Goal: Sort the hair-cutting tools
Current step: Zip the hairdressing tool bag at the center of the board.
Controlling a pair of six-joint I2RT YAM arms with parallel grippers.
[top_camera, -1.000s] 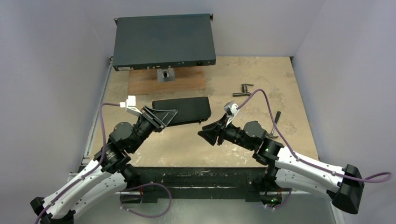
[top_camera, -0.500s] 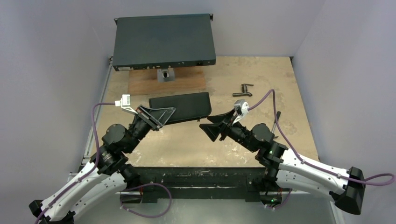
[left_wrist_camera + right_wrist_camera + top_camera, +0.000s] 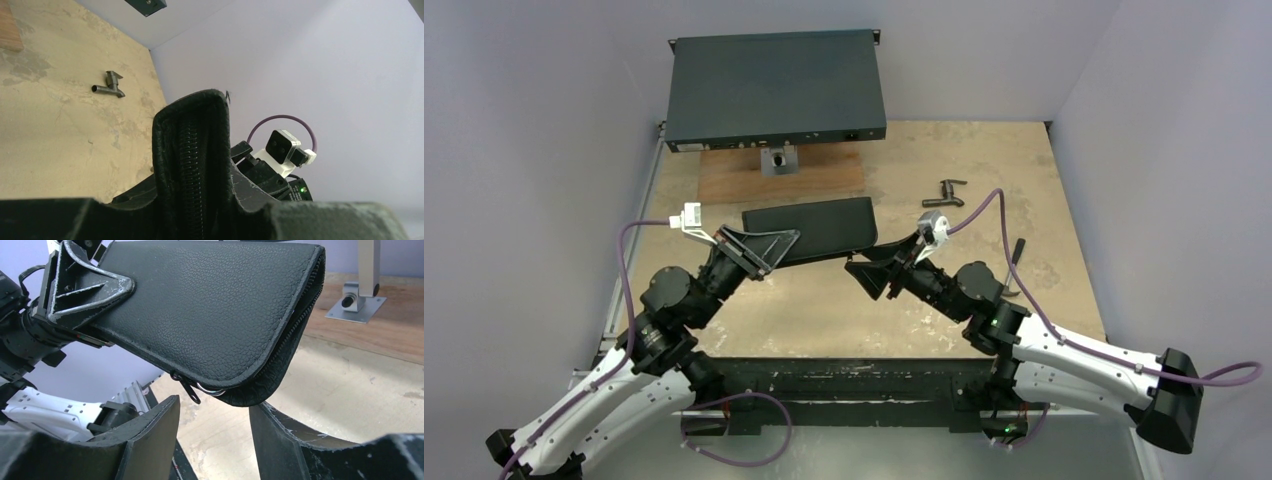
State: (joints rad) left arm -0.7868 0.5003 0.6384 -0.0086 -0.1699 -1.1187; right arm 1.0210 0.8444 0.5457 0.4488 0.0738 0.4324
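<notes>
Black leather pouch [image 3: 824, 226]: clamps one end in left gripper [image 3: 776, 243], hangs zipper pull [image 3: 193, 388] at the other just ahead of empty, half-open right gripper [image 3: 215, 409].

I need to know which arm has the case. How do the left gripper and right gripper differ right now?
The left gripper is shut on the black zip case, at one end; the right gripper is open. The left gripper holds the case up; the right gripper's fingers only flank its lower corner by the zipper ring, not gripping. Both point at the case.
</notes>
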